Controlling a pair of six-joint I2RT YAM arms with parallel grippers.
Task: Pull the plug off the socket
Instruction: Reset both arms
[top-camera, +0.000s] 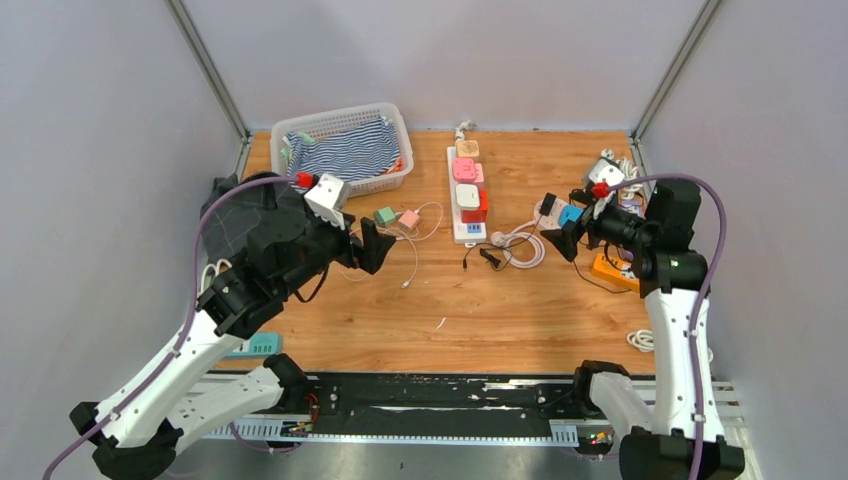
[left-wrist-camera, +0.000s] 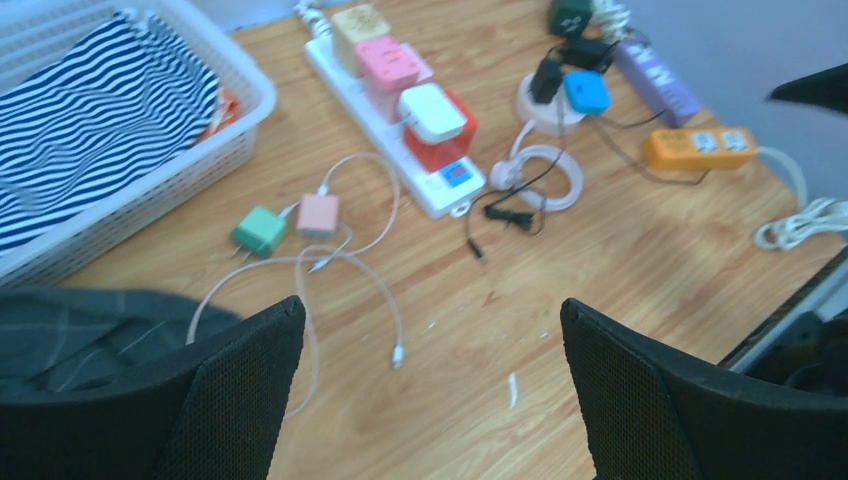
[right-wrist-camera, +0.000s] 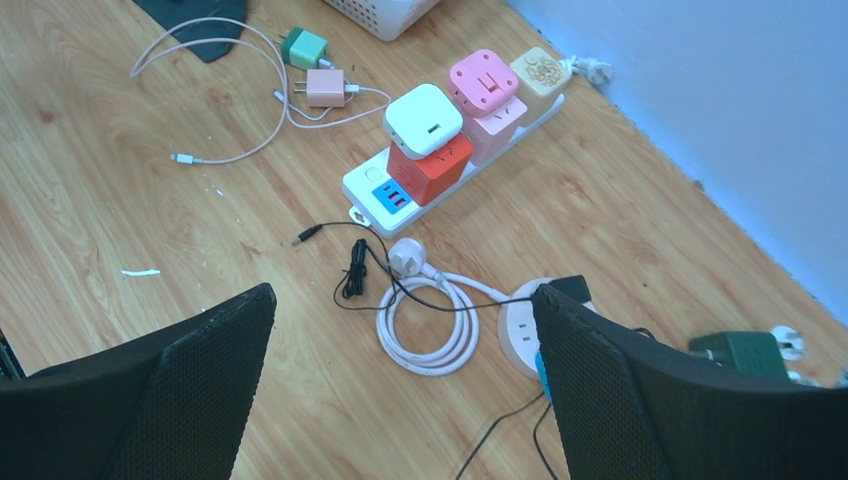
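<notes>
**Plugs seated on the strip, both claws wide**

Wood-grain tabletop (top-camera: 500, 310) fills the middle of the top view. A long white plastic power strip (top-camera: 467, 235) runs up and down at centre frame. Blocky cube adapters sit along it in a row. A beige one (top-camera: 467, 149) is at the upper end and two glossy pink ones (top-camera: 465, 168) come below it. Next is a rounded white plug (top-camera: 467, 195), seated on a red cube adapter (top-camera: 480, 208) near the strip's lower end.

At upper left stands a white slotted plastic basket (top-camera: 340, 112) holding soft navy-and-white striped cloth (top-camera: 345, 150). Between basket and strip lie a small green charger (left-wrist-camera: 259, 230) and a pink charger (left-wrist-camera: 318, 214), trailing thin white cables. Right of the strip, a thick white cable (right-wrist-camera: 425, 325) lies coiled beside a round white socket (left-wrist-camera: 548, 105) that carries a blue plug (left-wrist-camera: 586, 90). An orange power strip (left-wrist-camera: 697, 146) lies further right.

The left arm reaches in from lower left, elbow bent. The left gripper (left-wrist-camera: 432, 310) hangs above the table near the chargers, aimed toward the strip. Its mesh-textured black fingers (left-wrist-camera: 240, 390) are spread wide with nothing between them.

The right arm stands upright at the right edge, its forearm turned leftward. The right gripper (right-wrist-camera: 402, 292) is over the coiled cable, jaws fully apart and holding nothing, and is well apart from the white plug.
</notes>
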